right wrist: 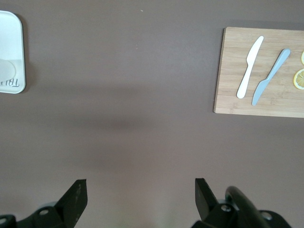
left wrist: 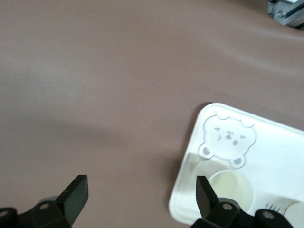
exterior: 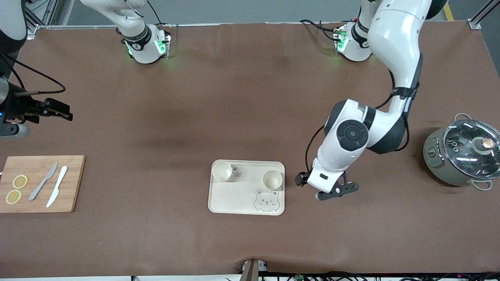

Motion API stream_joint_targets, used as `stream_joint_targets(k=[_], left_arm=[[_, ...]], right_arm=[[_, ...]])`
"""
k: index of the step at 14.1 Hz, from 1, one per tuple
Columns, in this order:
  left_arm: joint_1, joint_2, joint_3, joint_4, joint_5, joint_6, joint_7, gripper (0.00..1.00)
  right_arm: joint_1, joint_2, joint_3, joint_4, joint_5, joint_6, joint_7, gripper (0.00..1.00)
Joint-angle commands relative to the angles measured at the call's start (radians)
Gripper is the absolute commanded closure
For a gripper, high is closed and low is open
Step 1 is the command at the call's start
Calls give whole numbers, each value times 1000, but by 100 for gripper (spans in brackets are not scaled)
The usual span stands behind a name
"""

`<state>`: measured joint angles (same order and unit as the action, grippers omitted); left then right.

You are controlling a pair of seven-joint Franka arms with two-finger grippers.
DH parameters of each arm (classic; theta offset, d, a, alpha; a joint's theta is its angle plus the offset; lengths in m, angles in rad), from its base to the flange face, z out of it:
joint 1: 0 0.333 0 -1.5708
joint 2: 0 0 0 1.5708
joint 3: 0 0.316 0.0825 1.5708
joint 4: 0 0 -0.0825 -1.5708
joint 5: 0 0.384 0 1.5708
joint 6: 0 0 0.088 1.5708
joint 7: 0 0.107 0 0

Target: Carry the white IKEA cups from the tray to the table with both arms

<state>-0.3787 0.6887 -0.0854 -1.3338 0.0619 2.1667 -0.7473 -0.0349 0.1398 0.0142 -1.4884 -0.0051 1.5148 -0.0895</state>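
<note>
Two white IKEA cups stand upright on the cream bear tray (exterior: 242, 201): one (exterior: 222, 171) in the corner toward the right arm's end, the other (exterior: 272, 179) above the bear drawing. My left gripper (exterior: 317, 188) hangs open and empty over bare table just beside the tray's edge. In the left wrist view the gripper (left wrist: 141, 194) has one fingertip (left wrist: 205, 192) over the tray's rim (left wrist: 190, 161), close to the nearer cup (left wrist: 231, 187). My right gripper (exterior: 62, 112) is open and empty over the table at the right arm's end, and also shows in the right wrist view (right wrist: 140, 197).
A wooden cutting board (exterior: 41, 183) with a grey knife (exterior: 43, 186), a white knife (exterior: 57, 191) and lemon slices (exterior: 20, 181) lies at the right arm's end. A grey pot with a glass lid (exterior: 463, 156) stands at the left arm's end.
</note>
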Motion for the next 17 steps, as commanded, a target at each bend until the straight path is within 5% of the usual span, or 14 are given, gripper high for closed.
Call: stream_joint_targets(k=[1,6,12,17], left_arm=[[-19,70,-2,45,26,91,-46,0],[-71,100,-2,35,-45,102,-44,0],[-108,158,-2,38,-45,114,-35,35],[-121,173,-2,35,-42,116,-37,85]], right_arm=[[0,29,6,30,-15,-2,-10,0],[15,98,7,22,-13,-8,-10,0],[27,204,9,19,54,45,17,0],[107,244,9,19,89,82,262,0]])
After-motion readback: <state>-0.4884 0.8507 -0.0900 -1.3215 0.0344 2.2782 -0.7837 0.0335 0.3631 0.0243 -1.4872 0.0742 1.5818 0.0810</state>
